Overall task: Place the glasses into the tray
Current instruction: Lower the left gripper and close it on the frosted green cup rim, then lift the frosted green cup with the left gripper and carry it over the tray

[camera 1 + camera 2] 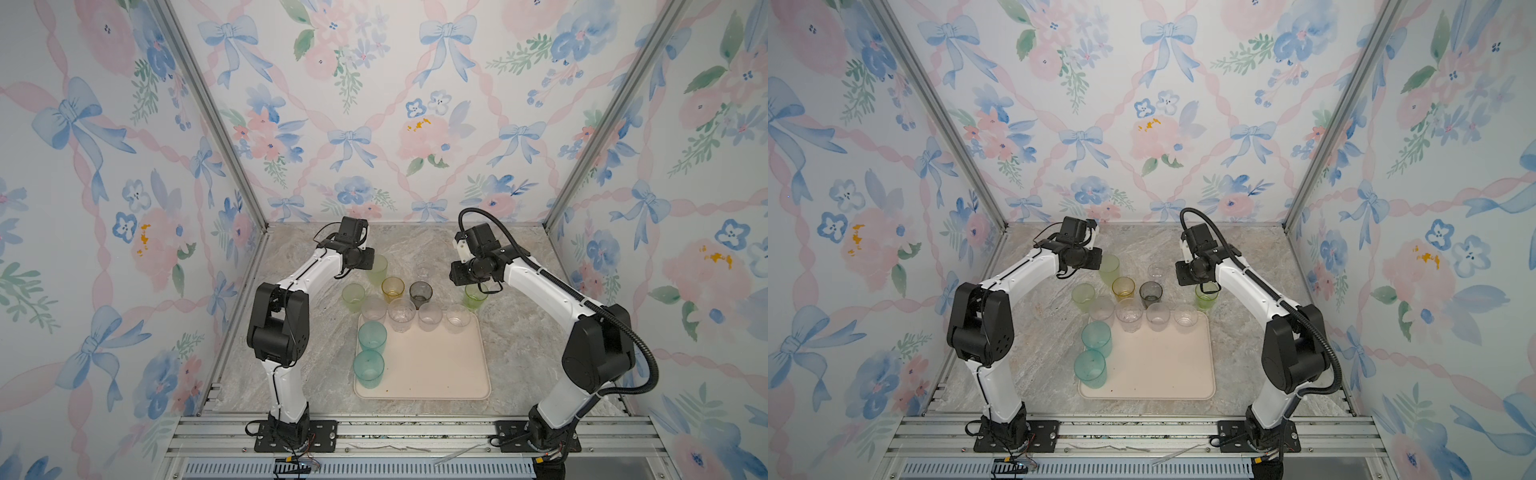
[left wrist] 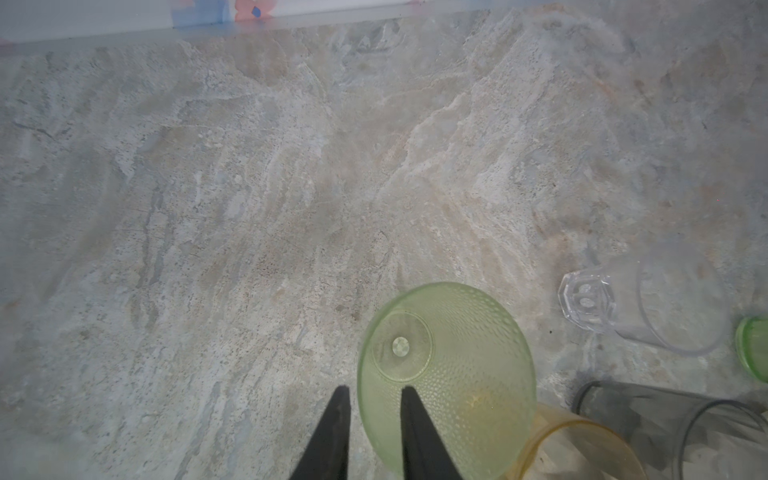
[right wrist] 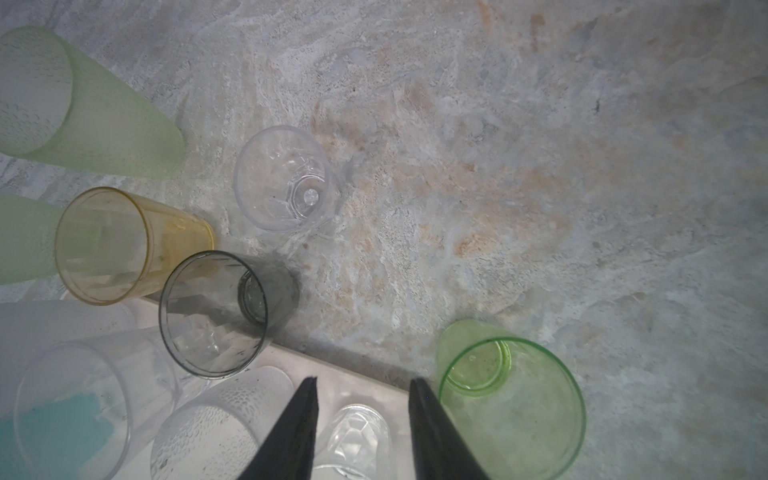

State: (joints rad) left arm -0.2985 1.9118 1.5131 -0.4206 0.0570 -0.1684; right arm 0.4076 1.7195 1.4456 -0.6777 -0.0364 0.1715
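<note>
**Left jaws straddle a green tumbler's wall; half the glasses stand off the tray**

The cream tray (image 1: 440, 365) lies on the marbled surface (image 1: 332, 365) between the two arms. On its left side stand the far teal tumbler (image 1: 372, 336) and, in front of it, the near teal tumbler (image 1: 368, 368). Four clear tumblers (image 1: 430, 316) stand upright in a row at the tray's far rim. Whether the leftmost of them sits fully inside the rim cannot be told.

The other glasses stand on the surface beyond that rim. The amber tumbler (image 1: 392, 289) and the smoky grey tumbler (image 1: 420, 294) are side by side, the grey one just beside the rim. A short pale green tumbler (image 1: 353, 297) stands left of the amber one. A faceted clear tumbler (image 1: 424, 270) stands farther back, apart from the rest.

The left gripper (image 2: 374, 390) is at the tall pale green tumbler (image 2: 446, 374), which has a dimpled wall and stands upright at the far left of the group. Its jaws are narrowly apart with the tumbler's wall between them: one jaw is outside and the other over the mouth. A gap shows between the jaws, so they are not clamped. Whether either jaw touches the wall cannot be told.

The right gripper (image 3: 365, 386) hangs over the tray's far rim, beside the bright green tumbler (image 3: 511, 399), which stands off the tray at the right end of the group. Its jaws are moderately apart and hold nothing. In the right wrist view one jaw overlaps that tumbler's rim, but contact cannot be told.
</note>
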